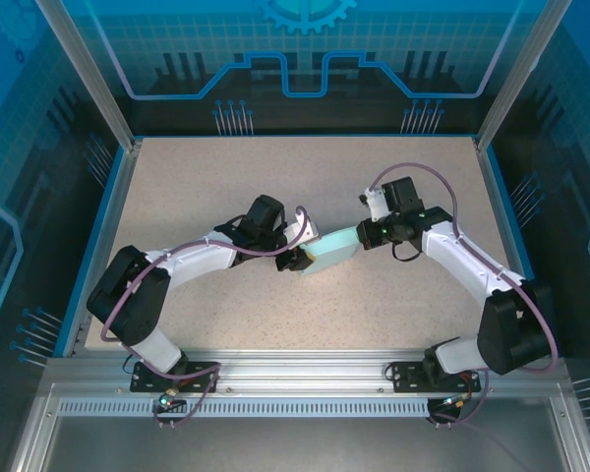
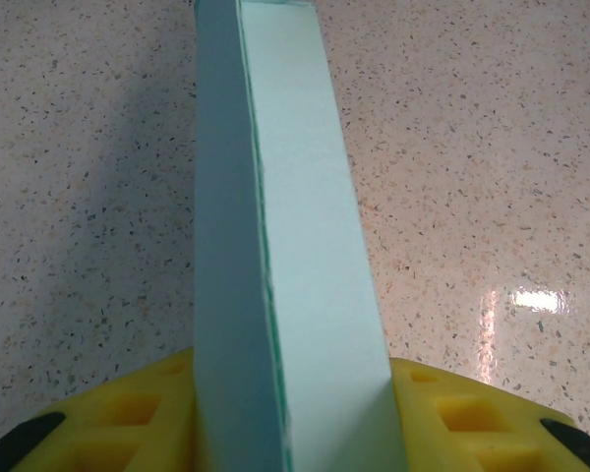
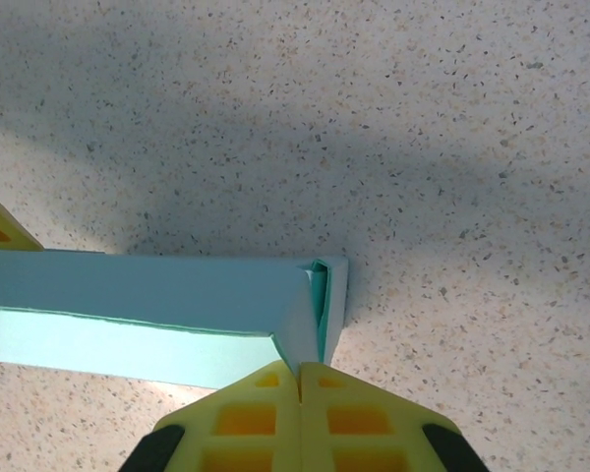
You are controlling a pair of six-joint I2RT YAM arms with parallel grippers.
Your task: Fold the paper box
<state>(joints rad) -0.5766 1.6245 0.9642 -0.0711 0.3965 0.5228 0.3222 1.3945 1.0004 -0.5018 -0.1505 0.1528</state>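
1. Grip comes first: the left gripper clasps the paper box across its near end, at the box's 8 o'clock. It probably needs to hold firm without crushing the card.
2. The box lies over the middle of the table, running from 8 to 2 o'clock.
3. The right gripper, clenched tight, butts the end flap at 2 o'clock. I cannot tell whether card is nipped between its fingers. A square push along the box's length looks best, so the flap seats rather than buckles.

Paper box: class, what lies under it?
Speckled table shows around the paper box; whatever lies directly beneath is covered by the card. Whether it touches the table is unclear.
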